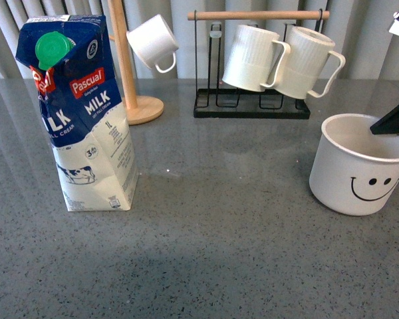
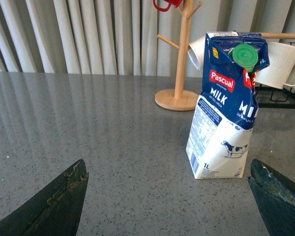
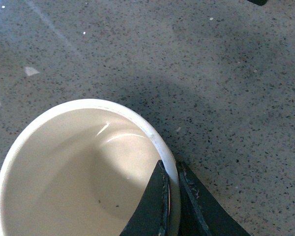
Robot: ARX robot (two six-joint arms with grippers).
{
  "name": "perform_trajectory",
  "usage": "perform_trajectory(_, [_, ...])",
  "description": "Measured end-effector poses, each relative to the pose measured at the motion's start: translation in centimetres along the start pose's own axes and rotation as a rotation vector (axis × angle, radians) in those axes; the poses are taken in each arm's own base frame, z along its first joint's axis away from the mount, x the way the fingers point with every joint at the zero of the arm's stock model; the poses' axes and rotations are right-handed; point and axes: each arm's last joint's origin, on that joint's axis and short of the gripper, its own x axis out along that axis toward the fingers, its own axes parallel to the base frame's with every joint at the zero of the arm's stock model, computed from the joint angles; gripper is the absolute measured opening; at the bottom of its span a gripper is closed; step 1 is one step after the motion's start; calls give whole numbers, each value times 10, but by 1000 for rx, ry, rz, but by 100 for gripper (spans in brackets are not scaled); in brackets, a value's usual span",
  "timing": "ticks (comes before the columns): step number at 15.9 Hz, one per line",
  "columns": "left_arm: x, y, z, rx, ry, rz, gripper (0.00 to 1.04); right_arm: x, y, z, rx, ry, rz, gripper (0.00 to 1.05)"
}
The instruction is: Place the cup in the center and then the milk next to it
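Step 1 of 2: cup to center.
- Smiley-face cup (image 1: 359,169): far right of the table (image 1: 219,232), right gripper (image 3: 170,169) clamped on its rim.
- Pascual milk carton (image 1: 86,113): upright, left.
- Left gripper (image 2: 168,167): spread, empty.

Next, you carry the cup leftward.

The left gripper (image 2: 167,166) has two broad, dark wedge fingers (image 2: 54,201) with chipped, pale-scuffed edges; the right gripper (image 3: 170,167) has slim black tapering fingers (image 3: 152,206) with worn grey rims, its arm (image 1: 394,121) black and angular
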Motion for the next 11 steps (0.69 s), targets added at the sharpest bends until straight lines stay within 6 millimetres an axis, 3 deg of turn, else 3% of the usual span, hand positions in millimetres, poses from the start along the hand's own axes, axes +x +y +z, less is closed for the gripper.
perform_trajectory(7, [0,0,0,0,0,0,98,-9,15,14,4,-23,36,3])
perform_trajectory(9, [0,0,0,0,0,0,98,-15,35,33,-30,-60,65,3])
perform_trajectory(10, [0,0,0,0,0,0,98,3,58,42,-64,-46,95,3])
perform_trajectory(11, [0,0,0,0,0,0,98,25,58,36,-57,-1,96,3])
